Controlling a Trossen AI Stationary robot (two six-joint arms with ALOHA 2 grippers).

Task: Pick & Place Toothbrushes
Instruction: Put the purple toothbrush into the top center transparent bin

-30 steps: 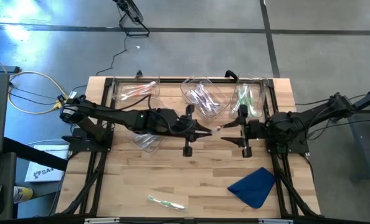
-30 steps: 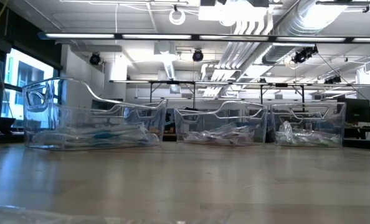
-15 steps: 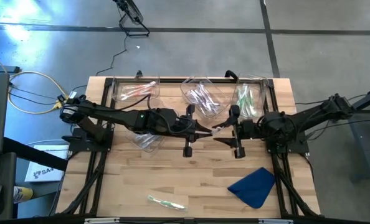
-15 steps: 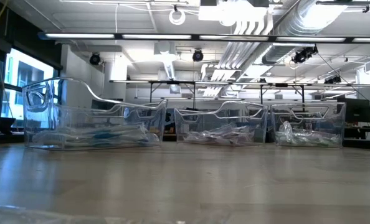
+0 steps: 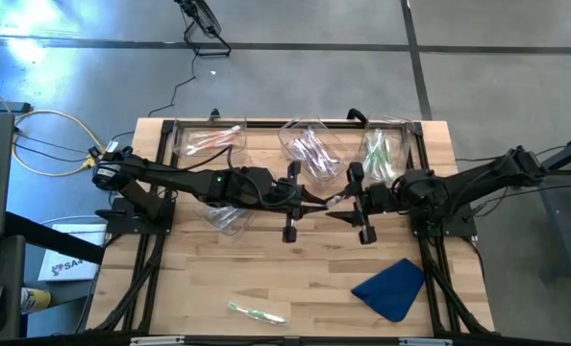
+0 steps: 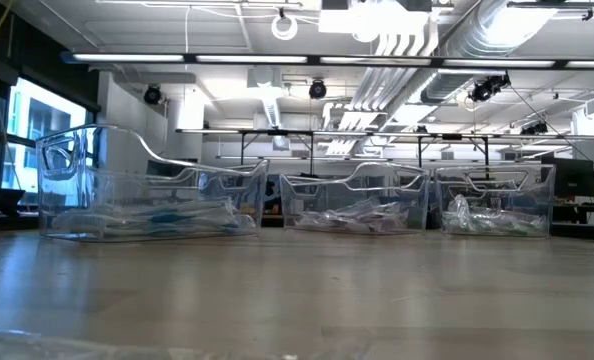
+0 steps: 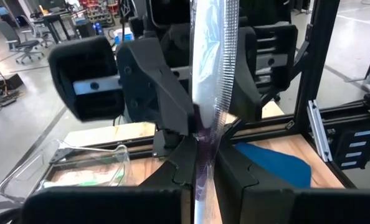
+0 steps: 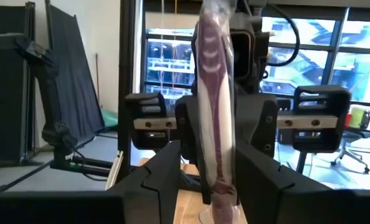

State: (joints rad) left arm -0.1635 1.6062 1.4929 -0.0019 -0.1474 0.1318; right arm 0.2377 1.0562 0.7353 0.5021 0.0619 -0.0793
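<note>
While both arms meet over the middle of the wooden bench (image 5: 295, 269), three clear bins (image 5: 310, 149) line its far edge, holding bagged toothbrushes. A blue cloth (image 5: 391, 286) lies near the front right corner, and one green toothbrush (image 5: 257, 311) lies by the front edge. The left gripper (image 5: 320, 203) has its jaws closed on a wrapped purple toothbrush (image 8: 215, 137). The right gripper (image 5: 335, 210) sets its jaws on either side of that toothbrush's other end, not visibly clamped.
</note>
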